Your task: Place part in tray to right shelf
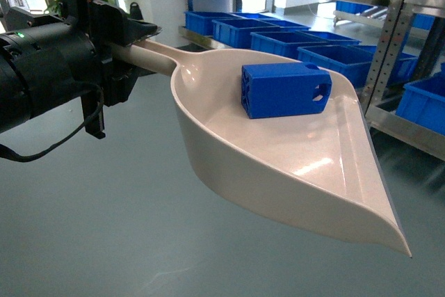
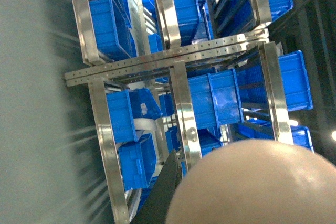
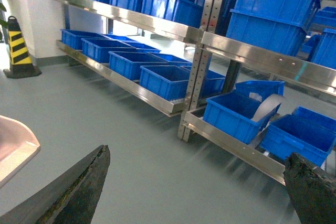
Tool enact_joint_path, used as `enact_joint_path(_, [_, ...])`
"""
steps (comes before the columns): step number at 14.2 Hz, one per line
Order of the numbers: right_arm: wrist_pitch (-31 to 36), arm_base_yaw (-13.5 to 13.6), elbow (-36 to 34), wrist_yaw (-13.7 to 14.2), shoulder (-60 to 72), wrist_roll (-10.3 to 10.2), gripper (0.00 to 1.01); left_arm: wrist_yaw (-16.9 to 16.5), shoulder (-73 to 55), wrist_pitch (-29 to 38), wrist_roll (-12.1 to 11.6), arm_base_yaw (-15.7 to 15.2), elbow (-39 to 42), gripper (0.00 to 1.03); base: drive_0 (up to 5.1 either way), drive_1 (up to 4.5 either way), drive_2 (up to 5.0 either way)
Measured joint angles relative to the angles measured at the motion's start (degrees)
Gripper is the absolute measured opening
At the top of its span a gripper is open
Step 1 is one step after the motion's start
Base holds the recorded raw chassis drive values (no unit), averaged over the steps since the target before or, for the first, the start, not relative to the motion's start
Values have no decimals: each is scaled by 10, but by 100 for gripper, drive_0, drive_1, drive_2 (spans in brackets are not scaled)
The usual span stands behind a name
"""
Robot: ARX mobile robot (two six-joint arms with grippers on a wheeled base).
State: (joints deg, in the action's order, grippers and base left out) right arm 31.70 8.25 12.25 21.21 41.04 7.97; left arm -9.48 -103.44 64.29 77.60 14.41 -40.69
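left gripper (image 1: 128,50) is clamped on the tray (image 1: 292,172) handle at upper left of the head view, holding it above the floor (image 1: 83,227); its long axis runs from the handle down-right to the wide lip. part (image 1: 285,90) lies inside near the handle end, long axis across the tray, its round-holed end toward the shelf (image 1: 389,53) with crates (image 1: 334,57). right gripper's (image 3: 199,192) fingers (image 3: 79,187) are spread, empty.

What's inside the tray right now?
Only the part, lying toward the back of the tray near the handle. The bit of tray floor beneath it is covered.
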Motion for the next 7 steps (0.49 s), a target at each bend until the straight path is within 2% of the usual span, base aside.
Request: enact_joint_path(7, [0, 0, 0, 0, 0, 0, 98, 0, 0, 0, 0, 1, 0, 12, -163, -163, -163])
